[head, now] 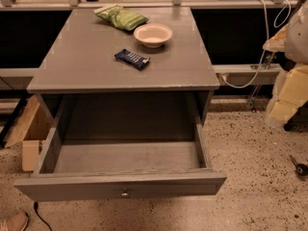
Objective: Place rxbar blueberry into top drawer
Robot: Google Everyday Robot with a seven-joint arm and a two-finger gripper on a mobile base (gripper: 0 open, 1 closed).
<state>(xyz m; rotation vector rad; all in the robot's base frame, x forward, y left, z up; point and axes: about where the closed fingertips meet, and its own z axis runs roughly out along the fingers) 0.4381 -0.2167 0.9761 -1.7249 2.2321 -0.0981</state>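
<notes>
1. Top drawer [120, 186], lower centre of frame. Pulled fully out, with the flat grey front nearest and a round knob [124, 193] at its middle. The floor of the drawer shows bare, with nothing seen in it.
2. Shoe [13, 221], lower left corner, on the speckled floor [260, 196]. A cardboard box [30, 129] stands beside the cabinet's left flank.
3. Gripper [288, 97], right edge, mid-height. This is a pale yellowish, blurred mass that is probably the arm's end. It is well apart from the cabinet and holds nothing visible. It is fully open.
4. Cabinet top [86, 57], centre of frame, directly beyond the open drawer.
5. Rxbar blueberry [132, 58], centre of the cabinet top. It lies flat in its navy wrapper, untouched.
   - Its long axis runs from upper left to lower right, at a slight diagonal.
   - It lies to the left of the gripper and somewhat higher in the frame.
   - The drawer opening sits straight below it in the frame.
   - Judgement: the reach must go leftward across the cabinet's right edge, closing across the bar's short width.
6. Bowl [153, 35], just beyond the bar to the upper right and apart from it.
7. Green snack bag [121, 17], farthest back, upper centre. It is not the target.
</notes>
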